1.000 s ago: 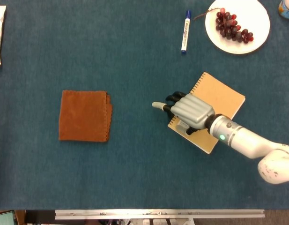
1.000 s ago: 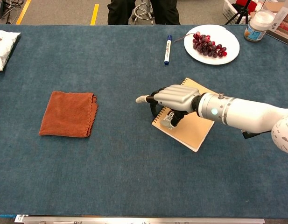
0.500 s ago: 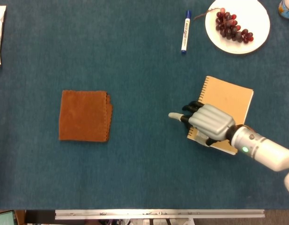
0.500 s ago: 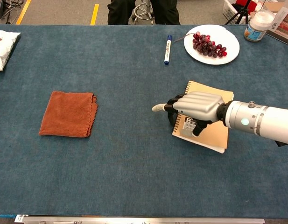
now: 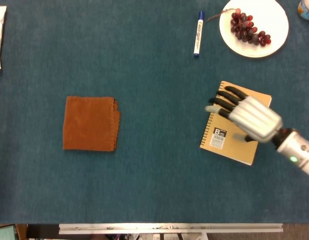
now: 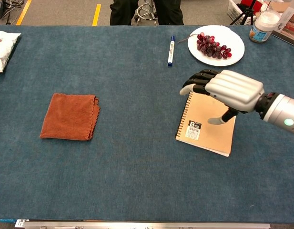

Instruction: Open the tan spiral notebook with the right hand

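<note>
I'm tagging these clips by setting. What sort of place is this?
Probably a lab or workshop test station, not a home. A table covered in blue cloth holds staged items: tan spiral notebook, folded brown cloth, plate of grapes. Behind it are yellow floor tape and a stool base.

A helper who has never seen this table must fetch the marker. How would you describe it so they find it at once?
Start at the white plate of dark red grapes at the far right of the blue table. Just left of it lies the marker, clear of the plate, cap pointing away from the robot. It is the only slim white stick with blue ends; the tan notebook nearer the robot is flat and spiral-bound.
</note>
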